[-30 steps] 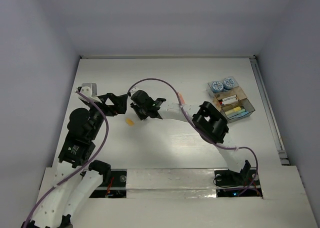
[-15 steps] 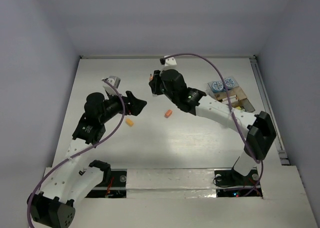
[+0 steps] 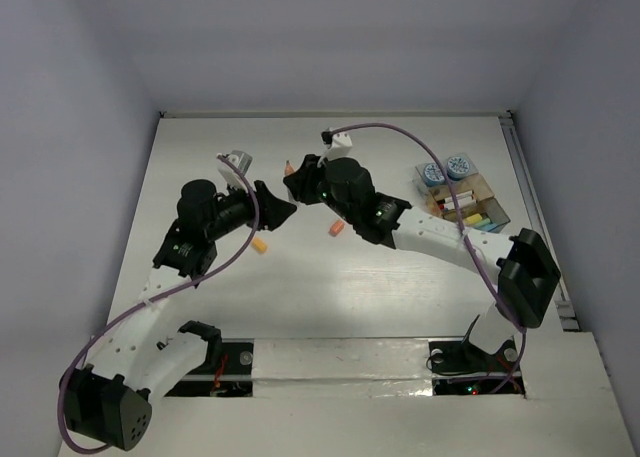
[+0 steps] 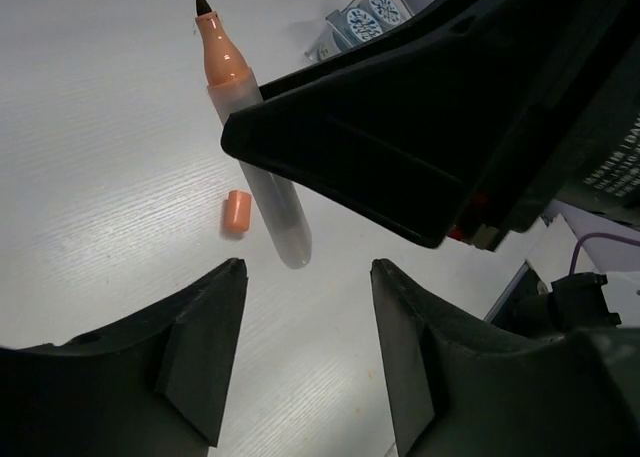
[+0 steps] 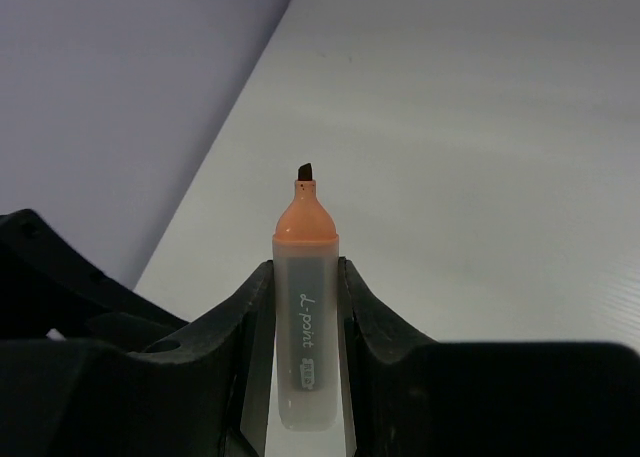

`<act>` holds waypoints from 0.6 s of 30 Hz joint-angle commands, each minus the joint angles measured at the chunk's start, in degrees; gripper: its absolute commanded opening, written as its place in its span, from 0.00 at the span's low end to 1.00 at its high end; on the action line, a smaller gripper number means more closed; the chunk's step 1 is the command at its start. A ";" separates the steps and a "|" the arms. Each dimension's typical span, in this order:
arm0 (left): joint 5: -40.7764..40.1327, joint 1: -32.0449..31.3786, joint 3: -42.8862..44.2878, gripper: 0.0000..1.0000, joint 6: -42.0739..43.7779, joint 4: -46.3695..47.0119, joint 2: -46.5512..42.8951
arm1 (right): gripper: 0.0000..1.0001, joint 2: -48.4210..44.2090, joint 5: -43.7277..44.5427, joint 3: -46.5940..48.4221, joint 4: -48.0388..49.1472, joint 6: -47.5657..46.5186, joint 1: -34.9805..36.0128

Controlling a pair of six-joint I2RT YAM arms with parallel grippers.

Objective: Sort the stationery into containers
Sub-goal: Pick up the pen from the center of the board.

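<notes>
Marker (image 5: 305, 327), clear barrel, orange neck, dark chisel tip bare (lettering on the barrel). Clamped upright between the fingers of the right gripper (image 5: 304, 277), held off the table (image 3: 400, 297) left of centre. Left gripper (image 4: 305, 277) just beside it, jaws spread, holding nothing. Below on the table: an orange cap (image 4: 237, 212), a yellow stub (image 3: 259, 245) near it. Tray (image 3: 495, 212) well apart at the right edge, two blue-and-white rolls (image 3: 445, 169) at its far end.

Marker (image 4: 277, 215) barrel partly behind the right gripper (image 5: 305, 269) — tray (image 3: 495, 203) contents too small
</notes>
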 commanded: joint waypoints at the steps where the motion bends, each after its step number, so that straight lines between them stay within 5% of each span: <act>1: 0.75 0.29 -0.12 0.49 0.44 2.73 0.71 | 0.00 -1.32 -1.68 0.38 7.93 1.45 1.59; 15: -1.27 0.29 0.41 0.32 0.97 2.20 1.24 | 0.00 -1.85 -4.14 -2.51 10.57 3.82 3.70; 18: -2.50 0.29 0.93 0.09 1.50 1.23 0.98 | 0.00 -2.37 -3.44 -2.78 10.57 3.21 3.70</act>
